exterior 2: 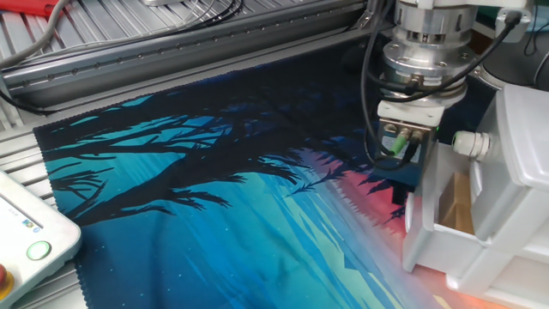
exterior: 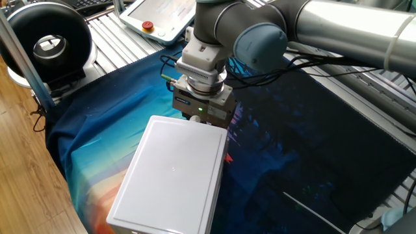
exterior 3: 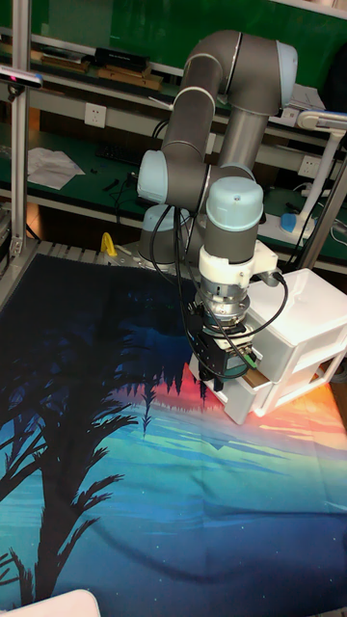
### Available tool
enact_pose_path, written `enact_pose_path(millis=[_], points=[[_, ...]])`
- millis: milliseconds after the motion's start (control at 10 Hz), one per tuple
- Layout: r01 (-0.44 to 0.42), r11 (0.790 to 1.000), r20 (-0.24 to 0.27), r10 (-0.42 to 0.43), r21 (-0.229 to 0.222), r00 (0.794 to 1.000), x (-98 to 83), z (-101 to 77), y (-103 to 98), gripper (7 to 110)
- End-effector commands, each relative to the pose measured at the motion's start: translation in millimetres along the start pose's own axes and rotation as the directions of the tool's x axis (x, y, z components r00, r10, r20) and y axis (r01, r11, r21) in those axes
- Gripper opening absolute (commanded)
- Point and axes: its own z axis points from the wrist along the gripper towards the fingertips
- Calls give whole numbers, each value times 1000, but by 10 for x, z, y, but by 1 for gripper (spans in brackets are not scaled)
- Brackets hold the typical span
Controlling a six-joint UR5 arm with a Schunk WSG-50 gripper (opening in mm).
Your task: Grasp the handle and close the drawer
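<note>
The other fixed view gives the best look: the large white plastic box drawer (exterior 2: 506, 180) sits at the right side of the table, on the printed blue-and-orange cloth (exterior 2: 197, 189), and its thin white front panel (exterior 2: 426, 215) is pulled out, so there's a gap with the inside showing. The small rounded pale grey-white plastic knob handle (exterior 2: 470, 143) appears to poke out beside the panel's top edge, though which surface it's fixed to is hard to make out.

The gripper (exterior 2: 399, 190) hangs just beside the panel on the cloth side, pointing straight down. Honestly can't tell if it's spread or pinched: the fingers are dark against dark cloth and half hidden. It doesn't look to be on the handle at all; they sit near each other but apart.

In the one fixed view the drawer unit's flat top (exterior: 172, 172) hides the front completely, no help there.

What could go wrong: if it just shoves from here, the fingers hit the thin panel off-centre and skew it. The unit is also light-looking plastic on loose cloth, so the whole thing could slide instead of closing.
</note>
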Motion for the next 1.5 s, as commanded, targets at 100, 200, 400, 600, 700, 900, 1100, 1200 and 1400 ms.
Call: enact_pose_path(millis=[100,200,400,600,700,900,1100,1200,1400], points=[[-7,1000,13,6,12,1000,-23,-13,-24,44],[-11,1000,22,11,11,1000,-45,-12,-22,7],[-15,1000,38,15,-2,999,-81,-2,4,7],[-22,1000,47,22,-15,999,-100,2,31,7],[-28,999,57,30,-26,998,-109,-5,49,7],[-35,999,86,38,-41,996,-135,-55,70,7],[-32,999,85,35,-41,996,-125,-47,64,7],[-34,999,90,38,-39,995,-136,-41,54,7],[-38,998,100,42,-40,994,-157,-36,53,7]])
